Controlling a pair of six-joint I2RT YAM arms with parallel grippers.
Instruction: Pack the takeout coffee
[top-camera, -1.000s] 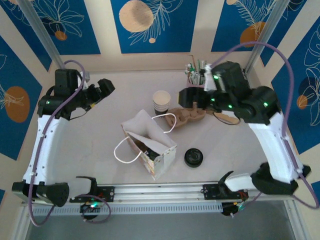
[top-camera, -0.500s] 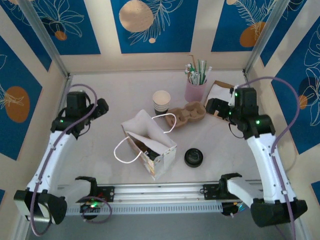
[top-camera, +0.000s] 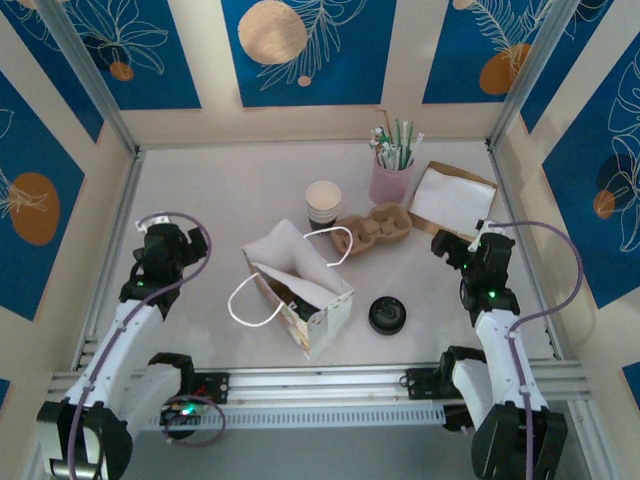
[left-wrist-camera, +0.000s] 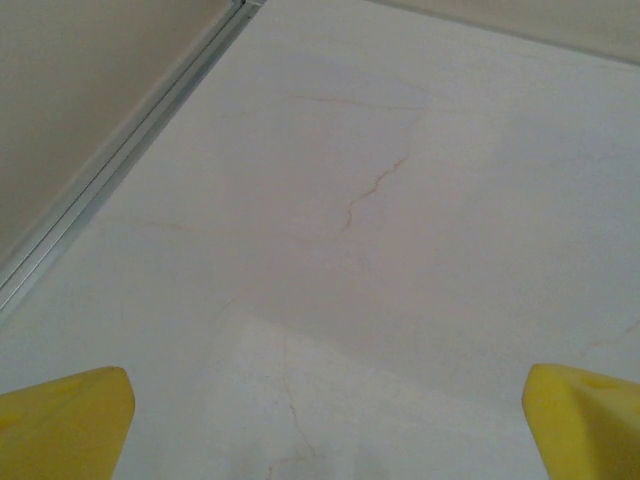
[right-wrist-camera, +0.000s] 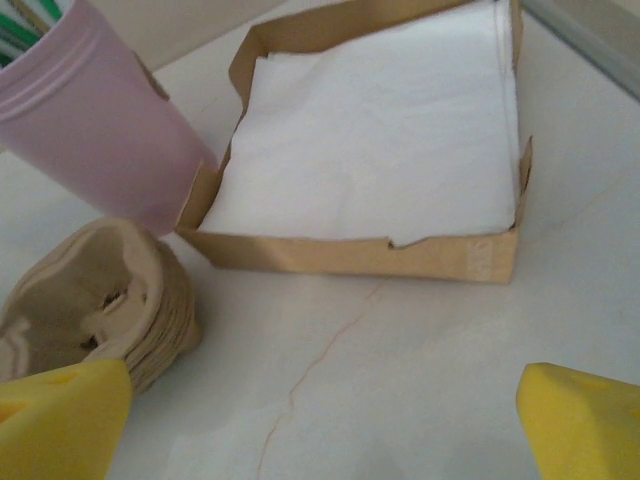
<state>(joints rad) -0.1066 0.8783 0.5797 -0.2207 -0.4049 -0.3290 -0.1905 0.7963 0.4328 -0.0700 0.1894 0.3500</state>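
Note:
The stack of cup lids, a black disc from above, stands on the table right of the white paper bag (top-camera: 300, 285), which lies tipped with its mouth open and handles loose. My left gripper (top-camera: 192, 242) is low at the table's left, well away from the bag. In the left wrist view it (left-wrist-camera: 325, 430) is open over bare tabletop, yellow fingertips (left-wrist-camera: 62, 425) wide apart. My right gripper (top-camera: 446, 249) sits at the right, up and right of the lids. It (right-wrist-camera: 320, 420) is open, nothing between its fingertips (right-wrist-camera: 585, 420).
A lidless white cup (top-camera: 323, 202) stands behind the bag beside a brown pulp cup carrier (top-camera: 375, 228) (right-wrist-camera: 90, 300). A pink cup of straws (top-camera: 392, 178) (right-wrist-camera: 95, 130) and a cardboard napkin box (top-camera: 452, 198) (right-wrist-camera: 380, 150) stand at the back right.
Both arms have pulled back from the middle of the table toward the near edge and dropped low. The right arm moved off the cup carrier.

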